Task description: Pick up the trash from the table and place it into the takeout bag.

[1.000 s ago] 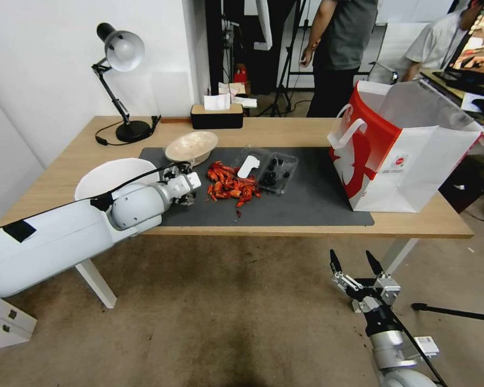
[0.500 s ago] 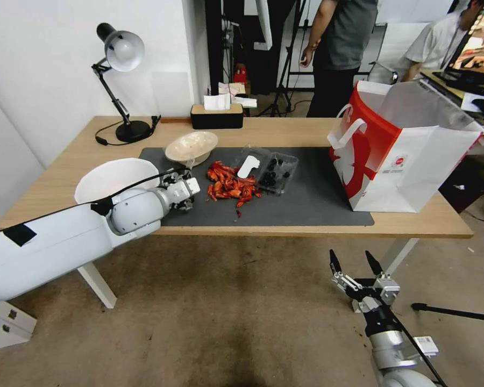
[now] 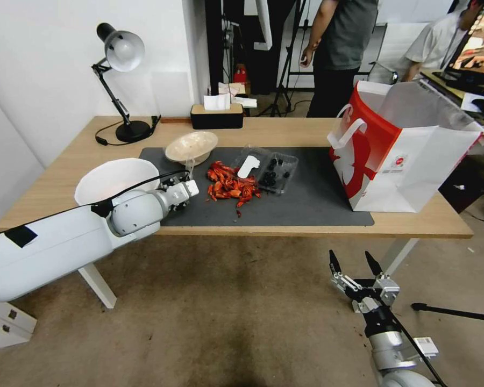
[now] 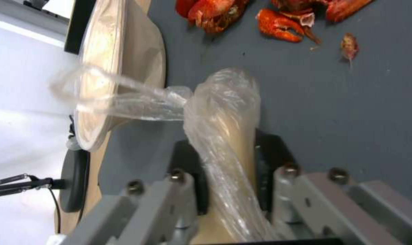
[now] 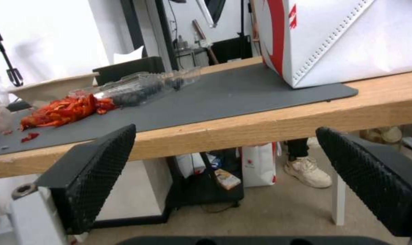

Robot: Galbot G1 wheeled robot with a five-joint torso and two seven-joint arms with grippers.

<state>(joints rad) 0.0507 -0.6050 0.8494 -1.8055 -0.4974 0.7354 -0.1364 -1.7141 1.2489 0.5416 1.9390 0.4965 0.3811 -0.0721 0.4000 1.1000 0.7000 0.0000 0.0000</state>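
Gripping a crumpled, clear plastic wrapper [image 4: 224, 112], the left gripper [image 4: 226, 183] sits low over the near left part of the dark grey mat [image 3: 306, 204] on the long light-wood table [image 3: 414, 223], its jaws closed on the film. In the left wrist view a loose tail of the film stretches toward the shallow beige bowl [image 3: 191, 146], which stands just beyond. To the right lies a pile of red crayfish shells [image 3: 230, 185], and beyond them a clear plastic clamshell tray [image 3: 266, 167] with dark bits inside. The large red-and-white paper takeout bag [image 3: 403, 156] stands open at the far right of the table, well apart from the wrapper. The right gripper [image 3: 353, 267] hangs below the table's near edge with its fingers spread wide, holding nothing.

The thin film looks slippery and could slide out of the grasp during the long carry. Its trailing tail may also catch the bowl's rim or drag shells along.
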